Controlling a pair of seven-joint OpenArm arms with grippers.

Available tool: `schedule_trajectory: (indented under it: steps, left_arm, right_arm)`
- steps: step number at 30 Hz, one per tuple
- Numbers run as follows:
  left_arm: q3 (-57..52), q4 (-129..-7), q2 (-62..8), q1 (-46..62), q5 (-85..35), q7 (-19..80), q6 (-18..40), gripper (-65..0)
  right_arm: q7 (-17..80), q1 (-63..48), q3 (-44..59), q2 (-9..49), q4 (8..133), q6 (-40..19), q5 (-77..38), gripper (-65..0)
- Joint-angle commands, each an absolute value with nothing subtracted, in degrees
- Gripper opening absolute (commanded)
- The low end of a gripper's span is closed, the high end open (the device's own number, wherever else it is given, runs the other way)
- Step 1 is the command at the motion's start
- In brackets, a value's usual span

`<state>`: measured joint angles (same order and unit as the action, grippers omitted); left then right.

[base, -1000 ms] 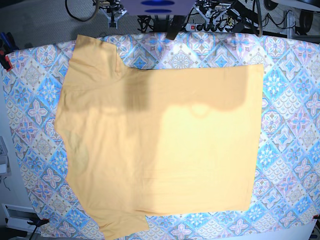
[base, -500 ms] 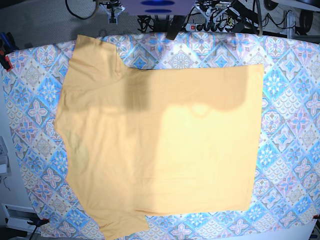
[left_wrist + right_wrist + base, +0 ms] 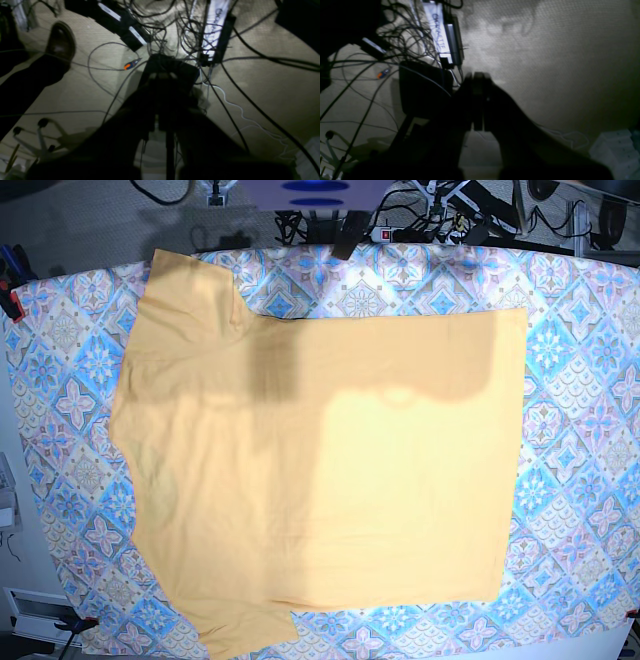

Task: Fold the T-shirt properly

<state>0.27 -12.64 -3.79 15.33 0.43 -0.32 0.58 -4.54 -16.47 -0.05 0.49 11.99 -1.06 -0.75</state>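
Note:
The pale yellow-orange T-shirt point(image 3: 320, 470) lies spread flat on the table in the base view. Its neck edge is to the left and its hem to the right. One sleeve point(image 3: 190, 290) points to the far left corner, the other point(image 3: 240, 630) to the near edge. Both grippers show in part at the top edge of the base view. In the left wrist view my left gripper point(image 3: 163, 75) is a dark shape with its fingers together, hanging over the floor. In the right wrist view my right gripper point(image 3: 477, 75) is also shut and empty, over the floor.
A blue-pink-white diamond-patterned cloth point(image 3: 580, 430) covers the table under the shirt. A red clamp point(image 3: 12, 305) holds its left edge. Behind the table the floor carries tangled cables, a power strip point(image 3: 215, 30), a black box point(image 3: 422, 92) and a person's shoe point(image 3: 61, 42).
The arm parts at the top edge of the base view have pulled back a little but still show. The shirt has not moved.

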Motion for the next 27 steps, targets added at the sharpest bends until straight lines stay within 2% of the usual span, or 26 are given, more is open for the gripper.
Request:
schedule_trajectory:
  steps: [1, 22, 27]
  left_arm:
    - [0.31, -13.05, -4.44, 16.48, 0.66, -0.31, 0.13, -65.0]
    - [0.31, -14.29, -8.75, 21.49, 0.66, -0.57, 0.13, -65.0]
    - [0.31, -27.56, -10.51, 28.18, 0.57, -0.57, 0.13, -65.0]
  right_arm:
    - [-4.53, -17.36, 0.04, 1.19, 12.88, -1.01, -0.66, -64.7]
    - [-4.79, -31.34, 0.13, 3.30, 29.49, -1.01, -0.75, -64.8]
    - [-4.79, -32.92, 0.13, 3.38, 31.69, -1.01, -0.75, -65.0]
